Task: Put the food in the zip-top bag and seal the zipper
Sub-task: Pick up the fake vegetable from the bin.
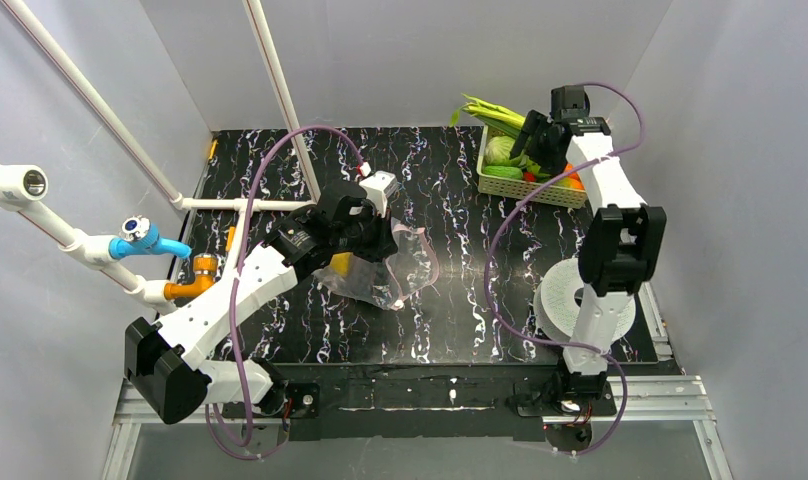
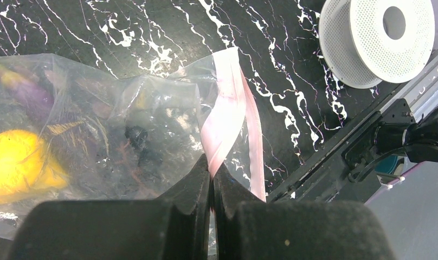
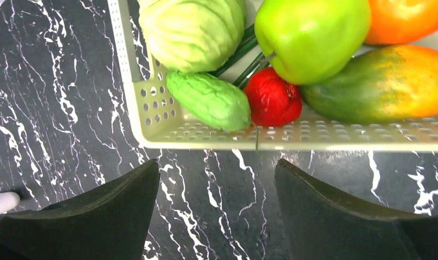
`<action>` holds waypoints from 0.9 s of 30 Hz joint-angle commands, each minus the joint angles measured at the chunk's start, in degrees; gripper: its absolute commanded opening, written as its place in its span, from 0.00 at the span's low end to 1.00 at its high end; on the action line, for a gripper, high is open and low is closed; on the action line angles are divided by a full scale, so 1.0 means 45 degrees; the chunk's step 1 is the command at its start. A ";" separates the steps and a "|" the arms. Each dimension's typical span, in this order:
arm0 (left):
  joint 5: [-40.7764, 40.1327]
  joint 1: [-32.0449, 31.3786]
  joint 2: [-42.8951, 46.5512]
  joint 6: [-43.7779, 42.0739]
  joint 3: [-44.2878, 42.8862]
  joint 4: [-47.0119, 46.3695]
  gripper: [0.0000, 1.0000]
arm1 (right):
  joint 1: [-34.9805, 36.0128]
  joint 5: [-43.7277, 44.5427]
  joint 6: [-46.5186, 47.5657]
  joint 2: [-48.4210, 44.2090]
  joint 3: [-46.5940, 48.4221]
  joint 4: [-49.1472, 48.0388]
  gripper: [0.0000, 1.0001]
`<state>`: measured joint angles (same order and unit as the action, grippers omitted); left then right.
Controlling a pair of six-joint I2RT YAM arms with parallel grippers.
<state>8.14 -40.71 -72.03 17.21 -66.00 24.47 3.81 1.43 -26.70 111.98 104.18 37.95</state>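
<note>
The clear zip-top bag (image 1: 395, 275) lies mid-table, and through it (image 2: 124, 124) show a yellow food piece (image 2: 16, 162) and a dark purple one (image 2: 30, 95). My left gripper (image 2: 212, 169) is shut on its pink zipper (image 2: 227, 108), which is lifted and twisted at the bag's mouth. My right gripper (image 3: 217, 168) is open and holds nothing. It hangs over the pale green basket (image 3: 152, 119). More food lies in the basket: a green apple (image 3: 309, 35), a red piece (image 3: 271, 100), a ridged green piece (image 3: 208, 100), an orange one (image 3: 401, 19) and a green-orange one (image 3: 379, 81).
A leek (image 1: 495, 110) and a pale cabbage (image 3: 189, 30) also lie in the basket (image 1: 540, 190) at the back right. A white spool (image 1: 565, 300) stands by the right arm's base. White pipes with a blue valve (image 1: 145, 238) cross the left side. A metal rail runs along the near edge.
</note>
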 commanded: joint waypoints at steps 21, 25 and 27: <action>0.0230 -0.0010 0.0201 0.0040 -0.0451 0.0225 0.00 | -0.0262 -0.2170 0.0315 0.4163 0.3387 0.0897 0.76; 0.0187 -0.0003 0.0177 0.0025 -0.0450 0.0241 0.00 | -0.0267 -0.2693 0.0180 0.4458 0.3642 0.0921 0.68; 0.0175 -0.0009 0.0156 0.0026 -0.0451 0.0245 0.00 | -0.0262 -0.2862 0.0133 0.4363 0.3631 0.0859 0.63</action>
<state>8.64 -40.71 -72.03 17.41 -66.06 24.51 2.66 -8.58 -25.67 131.11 118.34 41.95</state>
